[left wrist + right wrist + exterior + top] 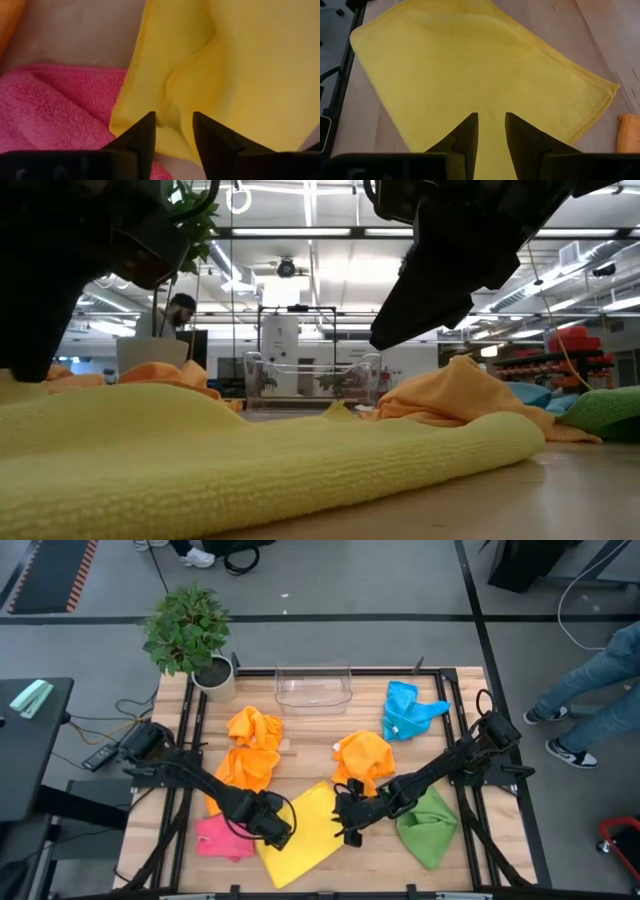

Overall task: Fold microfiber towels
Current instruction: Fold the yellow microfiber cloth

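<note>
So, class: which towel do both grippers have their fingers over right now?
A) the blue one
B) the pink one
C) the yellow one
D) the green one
C: the left gripper and the right gripper both sit over the yellow towel, as each wrist view shows.

Both arms reach inward low over the table (wrists nearly meeting), left gripper (281,830) and right gripper (349,823) jaws part-open.

Looks like a big robot lab or workshop. Long strip lights (330,232) on a high ceiling, machines and red shelves (575,345) far back, grey floor (330,580) with cables. Wooden tabletop (310,735) on a black metal frame, potted plant (190,635) at its far left corner. A person (180,310) standing far behind.
</note>
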Action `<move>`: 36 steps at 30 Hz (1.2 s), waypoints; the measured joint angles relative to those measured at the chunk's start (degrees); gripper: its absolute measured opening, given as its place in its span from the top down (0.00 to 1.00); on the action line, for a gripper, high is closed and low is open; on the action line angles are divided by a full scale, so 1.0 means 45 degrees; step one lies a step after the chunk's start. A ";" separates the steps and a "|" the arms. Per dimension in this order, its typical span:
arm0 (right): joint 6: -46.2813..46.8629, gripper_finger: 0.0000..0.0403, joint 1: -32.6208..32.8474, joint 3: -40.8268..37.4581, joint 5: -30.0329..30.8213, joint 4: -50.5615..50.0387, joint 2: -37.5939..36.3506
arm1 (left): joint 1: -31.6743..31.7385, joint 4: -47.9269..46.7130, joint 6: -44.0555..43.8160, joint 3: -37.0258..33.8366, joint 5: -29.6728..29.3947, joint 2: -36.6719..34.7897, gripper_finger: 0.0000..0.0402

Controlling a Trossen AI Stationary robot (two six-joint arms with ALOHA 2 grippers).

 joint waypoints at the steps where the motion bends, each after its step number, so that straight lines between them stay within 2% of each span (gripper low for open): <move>1: -0.0001 0.74 0.0000 0.0000 0.0000 0.0000 0.0000 | 0.0005 -0.0043 0.0005 0.0000 0.0009 -0.0005 0.73; 6: -0.0005 0.74 0.0000 0.0000 0.0000 0.0000 0.0000 | -0.0005 -0.0068 0.0285 0.0000 -0.0043 -0.0010 0.93; 8: 0.0039 0.74 0.0000 -0.0005 0.0000 0.0008 0.0000 | -0.0016 -0.0114 0.0406 0.0000 -0.0133 -0.0010 0.97; 15: 0.0340 0.74 0.0039 -0.0462 -0.0010 0.0024 0.0078 | -0.0599 -0.1858 -0.0369 0.0287 -0.0275 -0.0051 0.98; 24: 0.0393 0.74 -0.0070 -0.0473 -0.0151 0.0065 0.0519 | -0.1533 -0.2116 -0.2389 0.0214 -0.1343 -0.0083 0.98; 31: 0.0447 0.74 -0.0238 -0.0471 -0.0199 0.0006 0.0505 | -0.1572 -0.2170 -0.2676 0.0232 -0.1811 -0.0078 0.99; 36: 0.0469 0.74 -0.0257 -0.0471 -0.0240 -0.0125 0.0508 | -0.1947 -0.3220 -0.3169 0.0817 -0.2385 -0.0071 0.98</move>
